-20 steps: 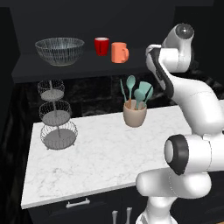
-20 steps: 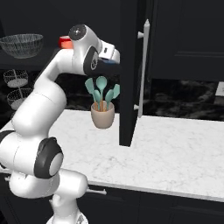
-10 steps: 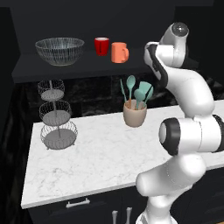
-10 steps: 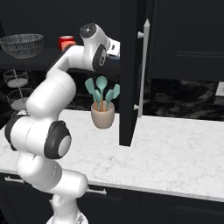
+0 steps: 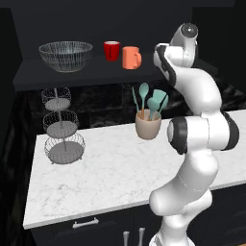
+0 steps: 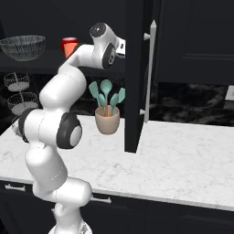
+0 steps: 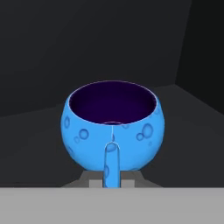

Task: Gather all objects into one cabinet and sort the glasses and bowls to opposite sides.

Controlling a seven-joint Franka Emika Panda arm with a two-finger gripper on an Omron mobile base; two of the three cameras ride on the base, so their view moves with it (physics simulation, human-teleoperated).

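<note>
A: Item one, the claw?
B: Clenched on the small bright blue mug. In the hand view the handle lies over the near wall of the mug. The mug is upright, its dark purple inside bare, with dark cabinet walls behind it.

A: And where is the claw in the room?
B: The white arm reaches up to shelf height at the right end of the open black cabinet. In the right base view a sliver of blue shows just past the wrist, beside the edge of the cabinet door, which carries a long pale bar handle.

A: Shelf contents, left to right?
B: Wide see-through striped bowl, nothing inside it. Then the red cup, then the orange handled mug just beside it, handle to the right. All three are upright.

A: Counter items?
B: White marble counter. Beige utensil pot holding several teal spoons, bowls of the spoons upward. Three-tier wire basket stand at the left, each tier bare. Black drawers below, one with a small silver pull.
</note>
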